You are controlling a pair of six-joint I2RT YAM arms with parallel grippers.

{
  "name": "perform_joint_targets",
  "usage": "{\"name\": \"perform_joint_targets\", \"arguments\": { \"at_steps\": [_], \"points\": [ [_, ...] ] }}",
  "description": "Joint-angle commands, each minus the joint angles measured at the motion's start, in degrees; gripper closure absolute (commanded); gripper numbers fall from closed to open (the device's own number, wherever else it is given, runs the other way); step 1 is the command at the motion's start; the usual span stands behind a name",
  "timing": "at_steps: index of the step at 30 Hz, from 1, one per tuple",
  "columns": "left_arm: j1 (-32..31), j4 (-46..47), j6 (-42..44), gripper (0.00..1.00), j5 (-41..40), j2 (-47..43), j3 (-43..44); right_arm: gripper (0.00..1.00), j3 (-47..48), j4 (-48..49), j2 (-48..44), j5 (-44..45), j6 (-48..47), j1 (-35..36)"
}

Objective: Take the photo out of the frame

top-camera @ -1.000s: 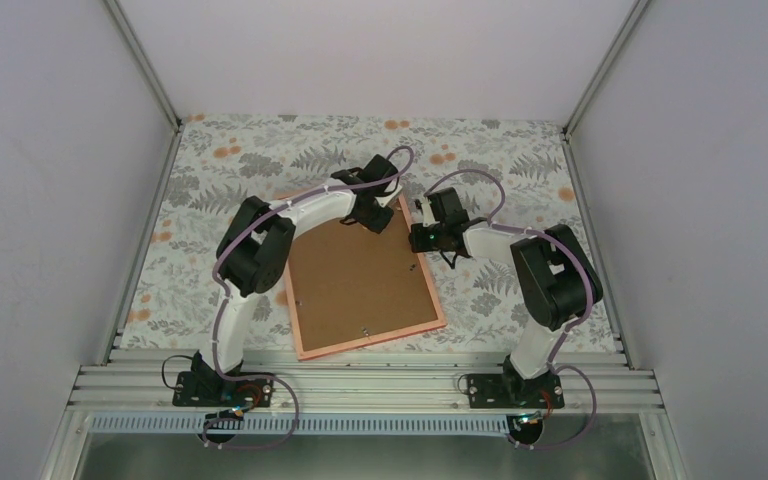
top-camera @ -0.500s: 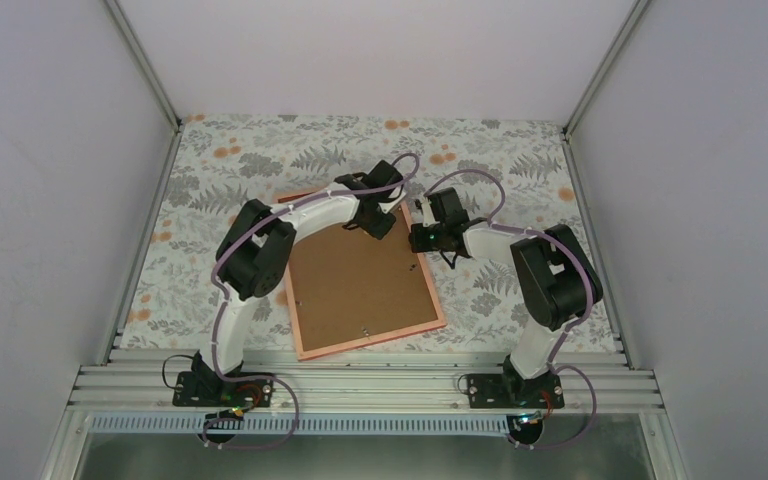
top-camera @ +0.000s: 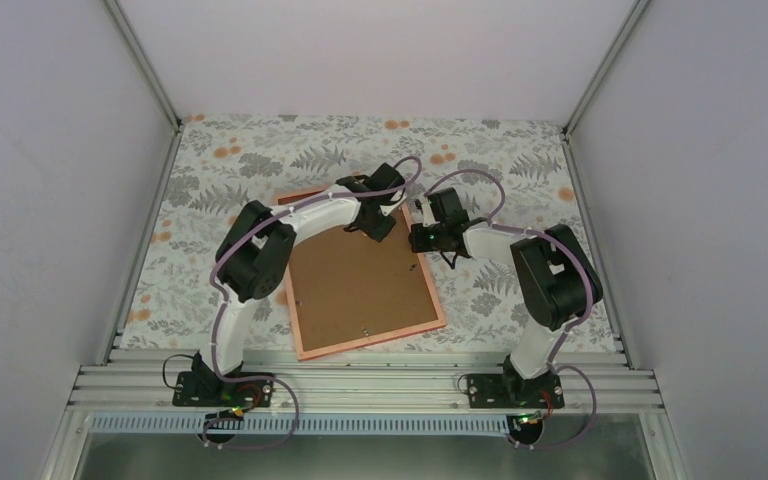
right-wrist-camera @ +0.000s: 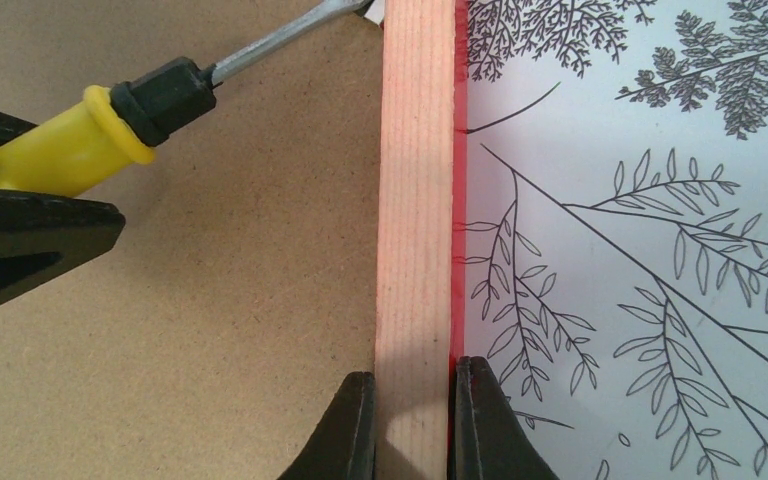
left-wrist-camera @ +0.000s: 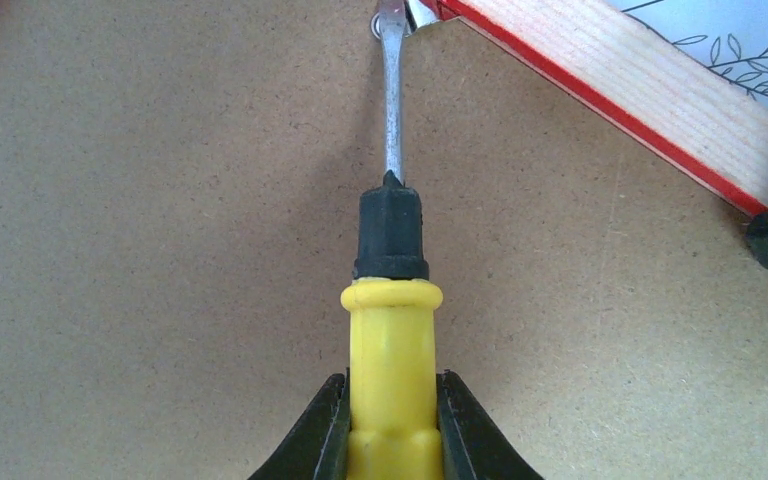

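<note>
Left gripper (left-wrist-camera: 392, 432) clenched on the yellow screwdriver (left-wrist-camera: 390, 330), shaft straight ahead, tip at the metal tab (left-wrist-camera: 390, 18); right gripper (right-wrist-camera: 412, 420) pinches the frame (right-wrist-camera: 415, 200) rail alongside.

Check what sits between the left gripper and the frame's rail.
Left wrist view: the screwdriver held by the left gripper spans it, its metal shaft reaching a small clip at the rail of the frame, over brown backing board.

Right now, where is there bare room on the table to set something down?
Bare: the far strip of the table between the frame and the back wall, and the left strip between frame and left wall. Crowded: the frame's far right corner, where the screwdriver in the left gripper and the right gripper, clamped on the rail, sit close.
</note>
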Motion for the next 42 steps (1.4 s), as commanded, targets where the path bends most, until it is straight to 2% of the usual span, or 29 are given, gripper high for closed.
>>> {"name": "perform_joint_targets", "arguments": {
  "at_steps": [1, 5, 26, 42],
  "points": [
    [-0.6, -7.1, 0.3, 0.98, -1.3, 1.0, 1.5, 0.96, -1.1, -1.0, 2.3, -2.7, -1.3, 0.1],
    [0.5, -8.1, -1.6, 0.98, -3.0, 2.0, 4.4, 0.96, -1.1, -1.1, 2.4, -2.5, -1.4, 0.0],
    [0.3, -7.5, 3.8, 0.98, -1.4, 4.1, 9.6, 0.96, -0.9, -1.2, 3.1, -2.2, -1.5, 0.1],
    [-2.6, -12.3, 9.4, 0.98, -8.1, 8.0, 10.7, 0.96, -0.8, -1.3, 3.3, -0.8, -1.5, 0.0]
  ]
}}
